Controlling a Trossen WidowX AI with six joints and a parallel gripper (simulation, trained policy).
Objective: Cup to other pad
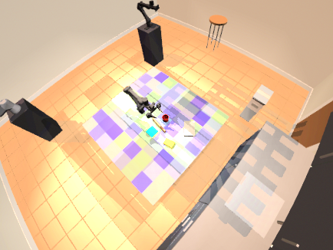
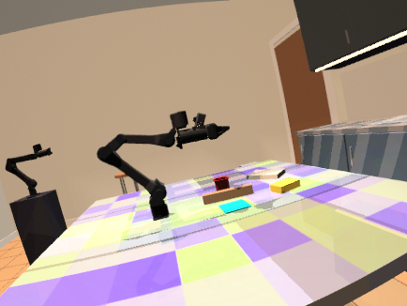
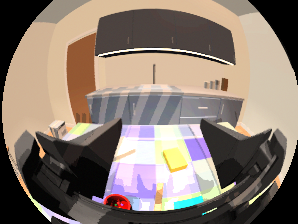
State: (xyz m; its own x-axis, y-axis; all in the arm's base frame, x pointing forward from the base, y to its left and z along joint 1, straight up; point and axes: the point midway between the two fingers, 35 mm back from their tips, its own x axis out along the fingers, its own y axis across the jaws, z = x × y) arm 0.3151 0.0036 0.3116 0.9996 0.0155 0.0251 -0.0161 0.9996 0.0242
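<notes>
I had the gripper (image 1: 154,111) (image 2: 228,128) (image 3: 163,122) raised over the checkered tabletop (image 1: 132,149) (image 2: 202,263) (image 3: 145,172), its fingers pointing out level toward the kitchen counter (image 1: 265,153) (image 2: 356,123) (image 3: 150,91). The fingers stood nearly fully spread, one at each side of my wrist view, and I had hold of nothing.

The red cup (image 1: 165,117) (image 2: 221,182) (image 3: 119,200) stood upright on the table, below the hand and to the left in the wrist view. Through its open mouth I could see small coloured marbles (image 3: 119,204) inside, a green one among them; I could not count them. Whether a pad lay under the cup I could not tell for certain.

The cyan pad (image 1: 152,132) (image 2: 234,206) (image 3: 189,202) lay flat, low in front of the hand and to the right in the wrist view, apart from the cup. Between cup and pad, a long wooden block (image 1: 159,125) (image 2: 228,193) (image 3: 159,196) ran outward from below the hand.

Farther out from the hand than the cup and pad, I saw a yellow block (image 1: 169,143) (image 2: 285,185) (image 3: 175,159) on the table, near the middle of the wrist view. A pale, flat object with a dark edge (image 1: 189,129) (image 2: 266,175) also lay farther out, on the cup's side of the yellow block.
</notes>
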